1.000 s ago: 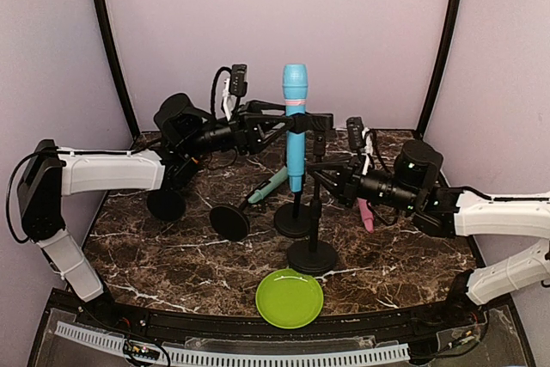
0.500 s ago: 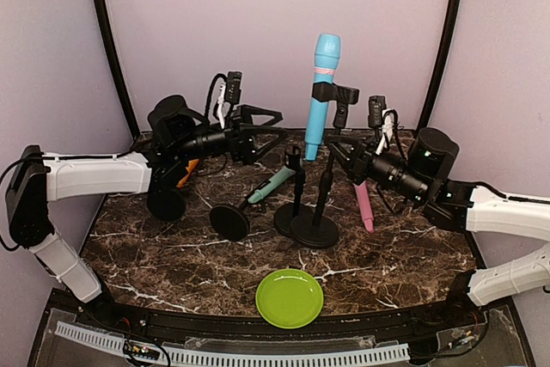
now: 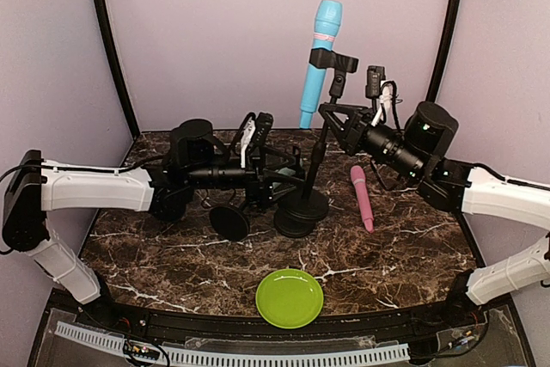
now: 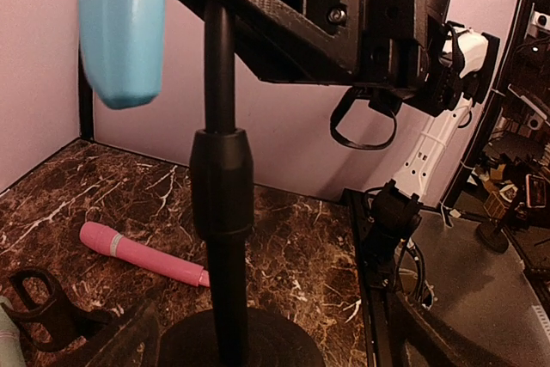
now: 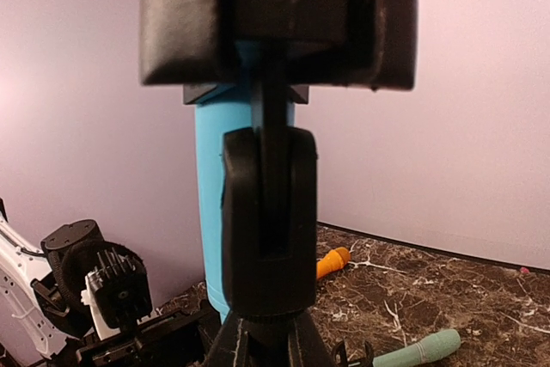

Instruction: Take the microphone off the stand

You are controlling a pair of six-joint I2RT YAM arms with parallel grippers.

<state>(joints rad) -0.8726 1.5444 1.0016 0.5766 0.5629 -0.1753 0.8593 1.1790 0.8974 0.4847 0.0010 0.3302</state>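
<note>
Microphone [image 3: 316, 58] sits clipped atop tilted stand [image 3: 305, 205], high above table (removal not yet done). Right gripper [image 3: 333, 119] clenched on pole, apparently steadying it. Left gripper [image 3: 279, 188] splayed wide, empty, low beside base, seemingly ready to brace it.

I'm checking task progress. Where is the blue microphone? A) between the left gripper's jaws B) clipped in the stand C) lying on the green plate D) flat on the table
B: the blue microphone sits in the clip of the stand, which the right gripper holds tilted.
</note>
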